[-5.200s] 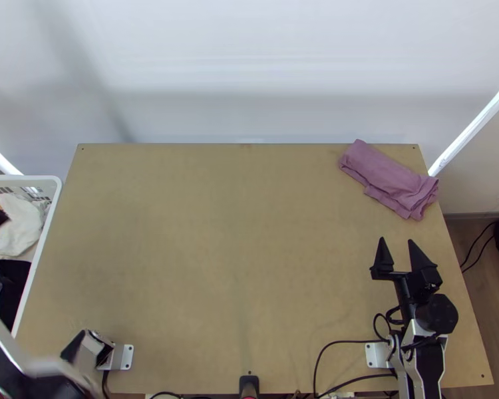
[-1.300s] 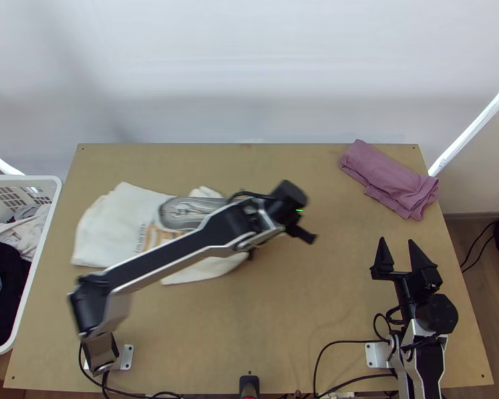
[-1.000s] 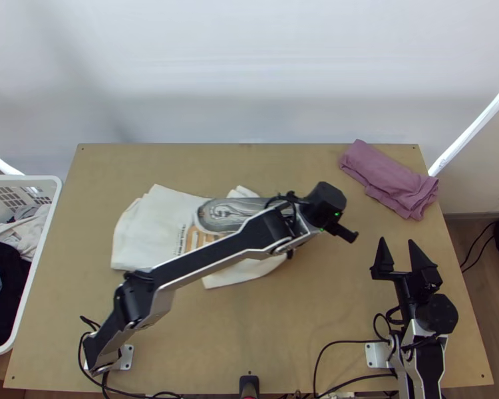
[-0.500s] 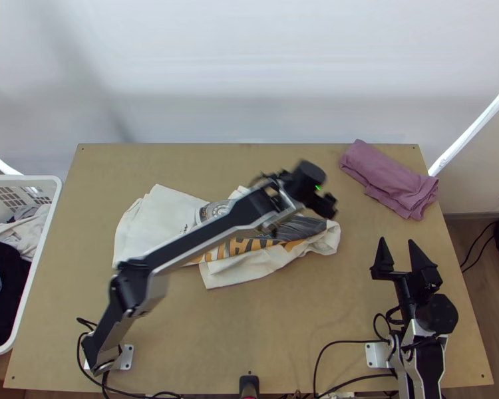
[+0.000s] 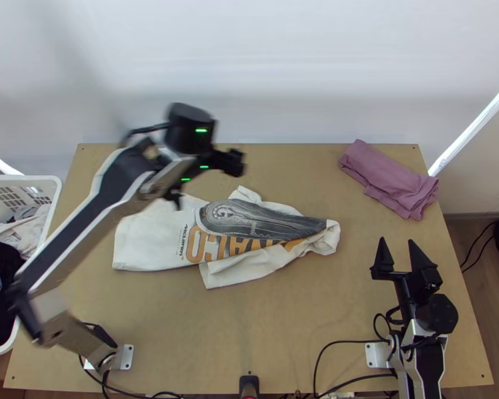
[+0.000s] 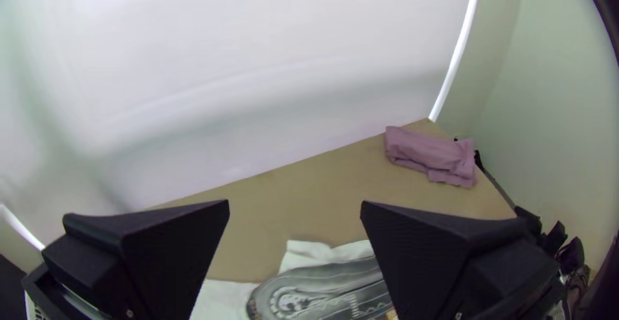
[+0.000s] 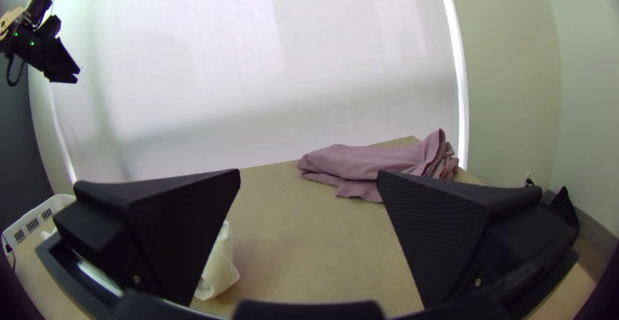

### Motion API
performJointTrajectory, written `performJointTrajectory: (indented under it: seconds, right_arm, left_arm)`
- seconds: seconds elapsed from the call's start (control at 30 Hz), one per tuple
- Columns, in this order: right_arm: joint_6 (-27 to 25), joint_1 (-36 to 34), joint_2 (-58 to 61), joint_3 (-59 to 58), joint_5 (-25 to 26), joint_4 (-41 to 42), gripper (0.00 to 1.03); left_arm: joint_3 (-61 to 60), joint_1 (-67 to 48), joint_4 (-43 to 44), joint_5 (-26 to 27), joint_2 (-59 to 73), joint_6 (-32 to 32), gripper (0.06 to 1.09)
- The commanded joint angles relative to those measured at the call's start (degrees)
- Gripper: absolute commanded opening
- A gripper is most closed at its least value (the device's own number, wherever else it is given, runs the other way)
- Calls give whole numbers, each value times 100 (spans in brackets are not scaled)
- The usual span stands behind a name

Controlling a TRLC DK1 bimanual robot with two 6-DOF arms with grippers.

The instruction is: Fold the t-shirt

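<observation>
A white t-shirt (image 5: 153, 239) with a grey and orange print lies crumpled and partly folded over itself at the table's middle left. Above its far left part, raised off the cloth, is my left gripper (image 5: 206, 179). In the left wrist view the left gripper (image 6: 294, 207) stands open with nothing between its fingers, the shirt's printed part (image 6: 322, 291) beyond them. My right gripper (image 5: 396, 243) is at the table's right, apart from the shirt. In the right wrist view the right gripper (image 7: 309, 178) is open and holds nothing; part of the shirt (image 7: 219, 268) shows past one finger.
A folded mauve cloth (image 5: 389, 176) lies at the table's far right corner. The white basket (image 5: 24, 205) with clothes stands against the left edge. Bare tabletop (image 5: 249, 332) lies in front of the shirt. Cables run near the right arm's base.
The left gripper laid the shirt's right part down, let it go and moved up and left over it. Earlier, the shirt came out onto the table and was drawn rightward. The right arm kept still.
</observation>
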Motion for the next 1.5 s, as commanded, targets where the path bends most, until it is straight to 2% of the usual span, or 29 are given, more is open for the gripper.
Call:
performJointTrajectory:
  seconds: [0.0,0.33,0.6,0.7,0.9,0.97,1.07,1.17,1.2,1.23,1.47]
  right_arm:
    - [60,-13,-45,-42,40,-71,99]
    - [60,-13,-45,-42,40,-71,99]
    - [60,-13,-45,-42,40,-71,99]
    - [51,207,-45,-42,66,-88,99]
    - [25,216,-54,-25,514,-202,99]
    - [104,286,-45,-34,391,-150,99]
    - [139,1025,-45,-7,321,-185,99]
    - [552,1508,8,107,242,-220,99]
    - [552,1649,52,107,242,-220,99]
    - [544,1701,122,81,224,-194,96]
    - [623,1939,825,626,-409,-466,97]
  left_arm:
    - [-829,576,-31,19,-654,134,105]
    - [-3431,2519,-374,186,-2992,371,105]
    - [-4274,3415,-840,292,-3932,371,105]
    - [-4468,3652,-919,292,-4134,336,105]
    - [-4784,3986,-1024,301,-4468,284,105]
    - [-4889,4013,-1059,292,-4583,284,105]
    - [-4942,4057,-1112,292,-4679,284,105]
    - [-4933,4162,-1147,283,-4741,284,105]
    - [-4942,4189,-1147,292,-4767,284,105]
    - [-4960,4224,-1147,292,-4794,284,105]
    - [-5294,4241,-1086,292,-5101,284,105]
